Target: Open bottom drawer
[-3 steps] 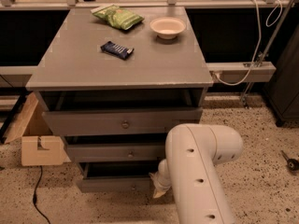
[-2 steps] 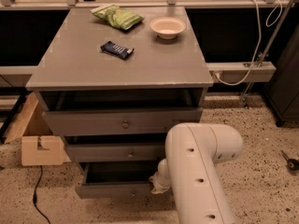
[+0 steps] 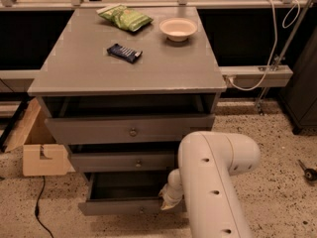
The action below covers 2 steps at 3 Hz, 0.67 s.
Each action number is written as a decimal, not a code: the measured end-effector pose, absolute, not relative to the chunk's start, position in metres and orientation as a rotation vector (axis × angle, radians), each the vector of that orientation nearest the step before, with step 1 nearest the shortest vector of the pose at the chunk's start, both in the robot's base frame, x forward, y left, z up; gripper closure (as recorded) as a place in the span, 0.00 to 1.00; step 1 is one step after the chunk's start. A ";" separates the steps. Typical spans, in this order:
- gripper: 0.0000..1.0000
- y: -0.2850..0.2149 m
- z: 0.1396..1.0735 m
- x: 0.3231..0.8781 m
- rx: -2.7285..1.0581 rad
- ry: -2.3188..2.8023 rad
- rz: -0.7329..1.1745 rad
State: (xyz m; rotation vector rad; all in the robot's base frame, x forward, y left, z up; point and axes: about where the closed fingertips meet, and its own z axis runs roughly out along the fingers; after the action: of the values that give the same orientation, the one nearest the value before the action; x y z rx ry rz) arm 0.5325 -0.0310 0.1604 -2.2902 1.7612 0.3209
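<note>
The bottom drawer (image 3: 124, 206) is the lowest, slimmest grey front of the cabinet, with a small round knob (image 3: 142, 210). It stands pulled out, and its dark inside shows behind the front panel. My gripper (image 3: 167, 201) is at the right end of that drawer front, touching or very near it. It is mostly hidden by my white arm (image 3: 213, 182), which fills the lower right. The middle drawer (image 3: 124, 161) and the top drawer (image 3: 129, 129) sit above it, each slightly out.
On the grey cabinet top (image 3: 163, 73) lie a green chip bag (image 3: 125, 17), a white bowl (image 3: 178, 28) and a dark snack bar (image 3: 124, 53). A cardboard box (image 3: 42, 152) stands on the floor at the left, with a black cable (image 3: 37, 207) beside it.
The bottom drawer has slid further out toward the camera, showing more of its inside. My gripper has stayed nearly in place.
</note>
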 end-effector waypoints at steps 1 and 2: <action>0.01 -0.031 0.160 0.532 -2.290 1.761 0.321; 0.00 -0.031 0.160 0.532 -2.290 1.761 0.321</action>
State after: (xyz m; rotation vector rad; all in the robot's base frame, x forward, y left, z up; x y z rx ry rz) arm 0.5324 -0.0310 0.1604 -2.2902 1.7613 0.3212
